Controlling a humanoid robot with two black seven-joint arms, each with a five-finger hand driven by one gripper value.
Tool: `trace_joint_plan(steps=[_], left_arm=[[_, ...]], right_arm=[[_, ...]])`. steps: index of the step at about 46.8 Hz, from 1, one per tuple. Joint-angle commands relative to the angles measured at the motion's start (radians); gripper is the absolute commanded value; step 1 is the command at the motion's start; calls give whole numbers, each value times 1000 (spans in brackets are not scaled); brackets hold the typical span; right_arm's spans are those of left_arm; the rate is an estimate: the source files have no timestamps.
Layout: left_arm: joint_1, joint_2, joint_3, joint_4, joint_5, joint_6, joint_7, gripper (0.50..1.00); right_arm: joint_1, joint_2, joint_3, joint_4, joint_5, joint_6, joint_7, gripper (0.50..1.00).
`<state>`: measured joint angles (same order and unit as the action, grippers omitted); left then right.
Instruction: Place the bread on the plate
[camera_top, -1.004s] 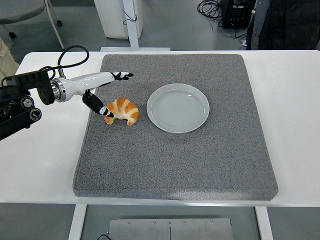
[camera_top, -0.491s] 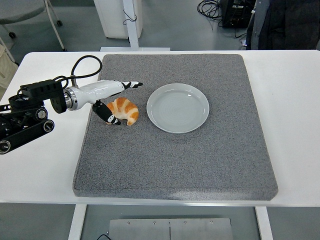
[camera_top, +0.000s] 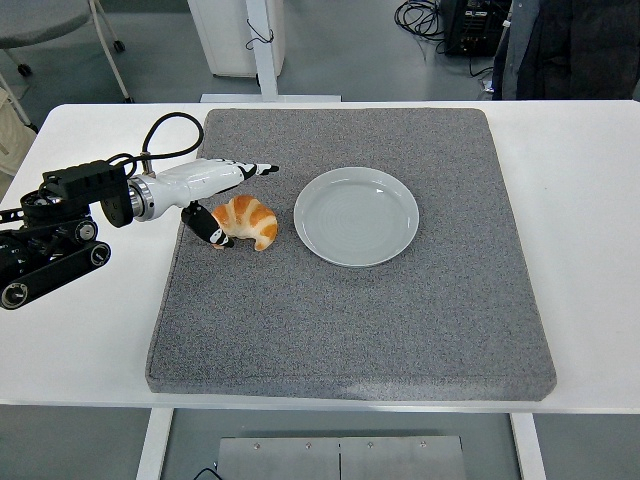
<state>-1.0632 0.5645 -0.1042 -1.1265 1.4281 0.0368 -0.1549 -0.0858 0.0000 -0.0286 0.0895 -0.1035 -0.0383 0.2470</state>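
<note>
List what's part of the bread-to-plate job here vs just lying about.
Job:
- bread, on the mat left of the plate
- plate, empty
- left hand, open around the bread's left end

Lying about:
- grey mat under both
- white table
- cables and a chair on the floor behind

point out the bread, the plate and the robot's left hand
bread (camera_top: 247, 221), head view, middle of the croissant's golden top
plate (camera_top: 356, 216), head view, bare centre of the pale dish
left hand (camera_top: 213, 195), head view, between the white fingers above and the thumb at the bread's left end
</note>
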Motion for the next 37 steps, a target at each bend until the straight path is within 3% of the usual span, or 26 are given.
trace_joint_plan(steps=[1, 27, 31, 32, 35, 37], left_arm=[[0, -3, 0, 8, 0, 2, -2, 983], [8, -46, 60, 68, -1, 89, -9, 965], [5, -46, 60, 70, 0, 106, -9, 903], [3, -46, 60, 71, 0, 110, -9, 868], [3, -48, 60, 73, 0, 115, -12, 700], [0, -48, 60, 73, 0, 115, -20, 625]], right_arm=[[0, 0, -1, -1, -1, 0, 0, 1000], [0, 0, -1, 1, -1, 0, 0, 1000], [0, 0, 1, -1, 1, 0, 0, 1000], [0, 0, -1, 1, -1, 0, 0, 1000], [0, 0, -1, -1, -1, 0, 0, 1000], [0, 0, -1, 1, -1, 0, 0, 1000]])
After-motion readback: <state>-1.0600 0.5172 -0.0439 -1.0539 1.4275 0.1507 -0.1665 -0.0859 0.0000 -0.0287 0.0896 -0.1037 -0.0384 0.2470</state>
